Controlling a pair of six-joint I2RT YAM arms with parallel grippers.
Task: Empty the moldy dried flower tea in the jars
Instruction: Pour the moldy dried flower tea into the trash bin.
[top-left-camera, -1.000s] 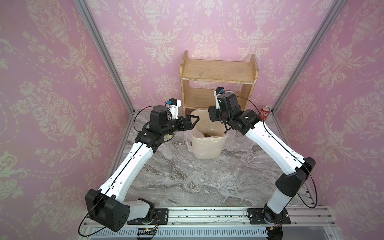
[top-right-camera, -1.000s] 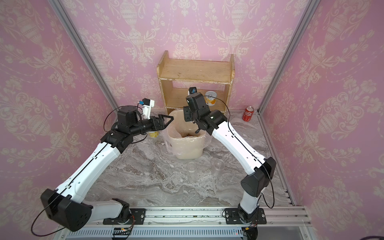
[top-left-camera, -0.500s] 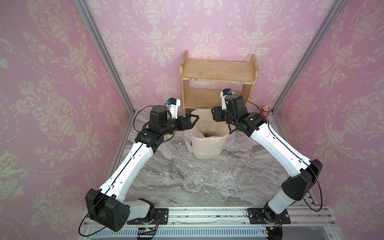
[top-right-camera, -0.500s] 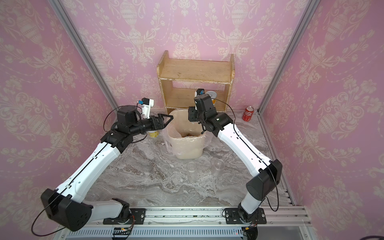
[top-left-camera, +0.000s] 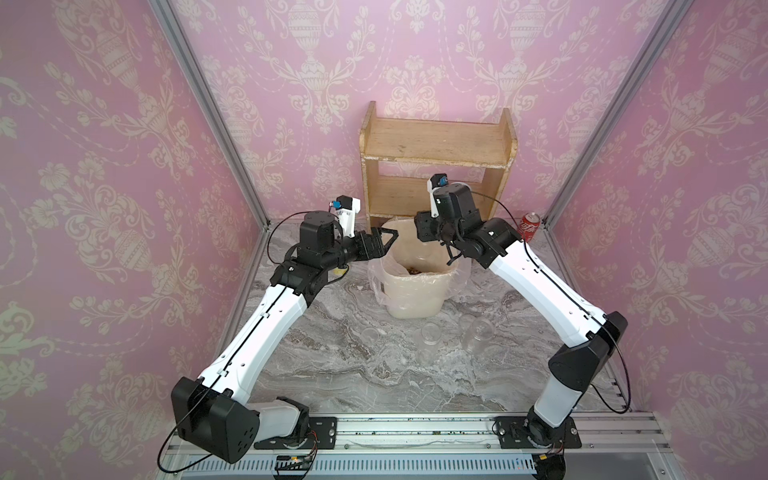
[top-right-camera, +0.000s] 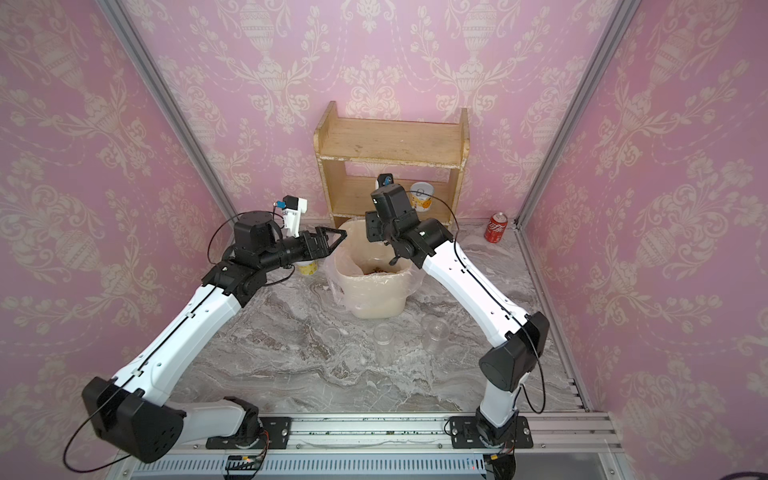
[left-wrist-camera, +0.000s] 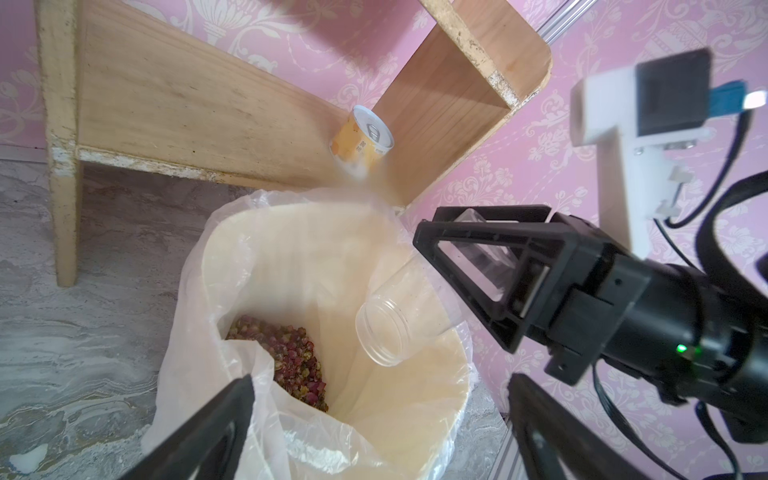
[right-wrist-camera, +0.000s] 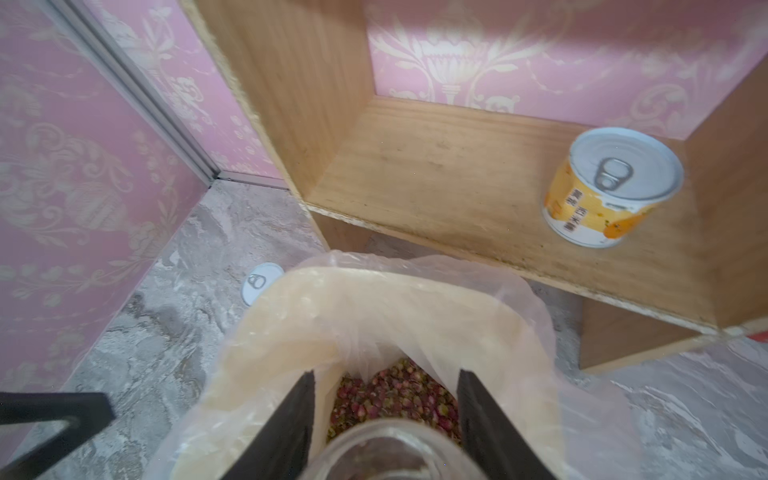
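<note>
My right gripper is shut on a clear jar. The jar hangs tilted, mouth down, over a cream bin lined with a clear bag, and looks empty. In the left wrist view the right gripper clamps the jar's closed end. The moldy dried flower tea lies as pinkish-brown buds on the bin's floor, and the same tea shows in the left wrist view. My left gripper is open and holds nothing, level beside the bin's left rim. Two more clear jars stand in front of the bin.
A wooden shelf stands right behind the bin and carries a yellow tin. Another yellow tin sits on the marble left of the bin. A red cola can stands at the back right. A small clear round piece lies near the jars.
The right arm with the jar shifted a little to the right over the bin, then all the way back. The left arm has not moved.
</note>
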